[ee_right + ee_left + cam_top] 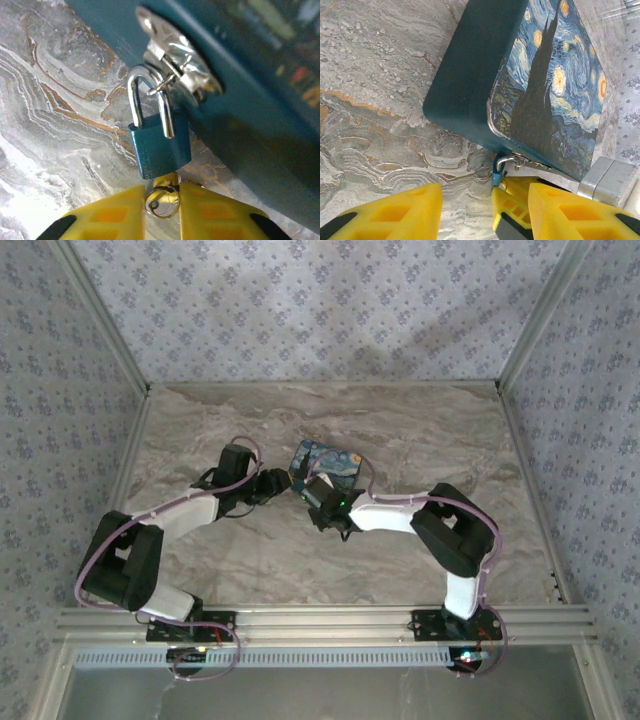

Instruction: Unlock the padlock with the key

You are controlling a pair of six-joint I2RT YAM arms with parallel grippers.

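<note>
A small teal padlock point(160, 147) hangs by its steel shackle from the silver hasp point(175, 55) of a dark teal box point(470, 65) with a Starry Night lid point(325, 461). A brass key point(167, 181) with a wire ring sits under the padlock's bottom face, at the keyhole. My right gripper point(162, 194) is closing on the key's head. In the left wrist view the padlock point(497, 172) shows edge-on below the box corner. My left gripper point(480, 200) is open just left of the padlock, with the right gripper's yellow fingers point(512, 205) beyond its gap.
The box rests on the marble-patterned table point(400, 430) at mid-depth. Both arms meet in front of it, left gripper point(276, 483) and right gripper point(312, 490) close together. A metal frame post point(607, 177) stands at each back corner of the table. Patterned walls enclose the table.
</note>
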